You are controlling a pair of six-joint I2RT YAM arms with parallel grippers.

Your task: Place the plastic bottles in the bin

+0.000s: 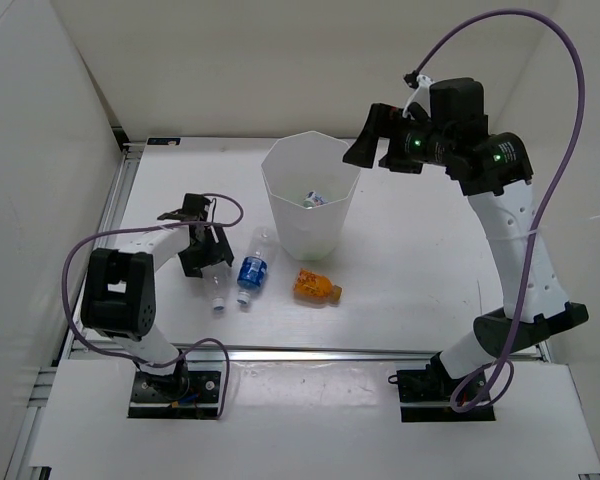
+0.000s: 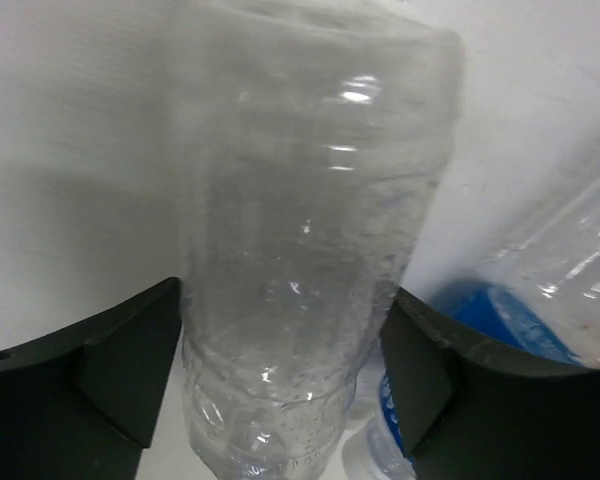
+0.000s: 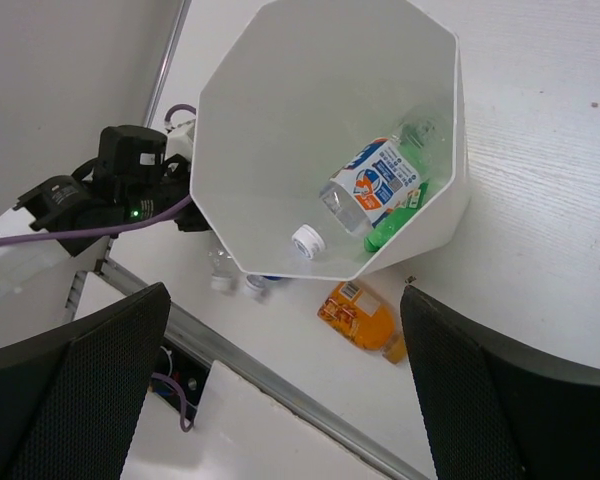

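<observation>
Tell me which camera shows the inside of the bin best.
Right wrist: it looks into the bin, showing a white-label bottle and a green bottle. The top view catches only a scrap of label; the left wrist misses the bin.

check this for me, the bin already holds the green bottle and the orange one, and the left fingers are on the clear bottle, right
Not quite. The bin holds the green bottle and the white-label bottle; the orange bottle lies on the table outside it, as the right wrist view shows. The left fingers are on the clear bottle.

Five bottles; one bin; two arms.
</observation>
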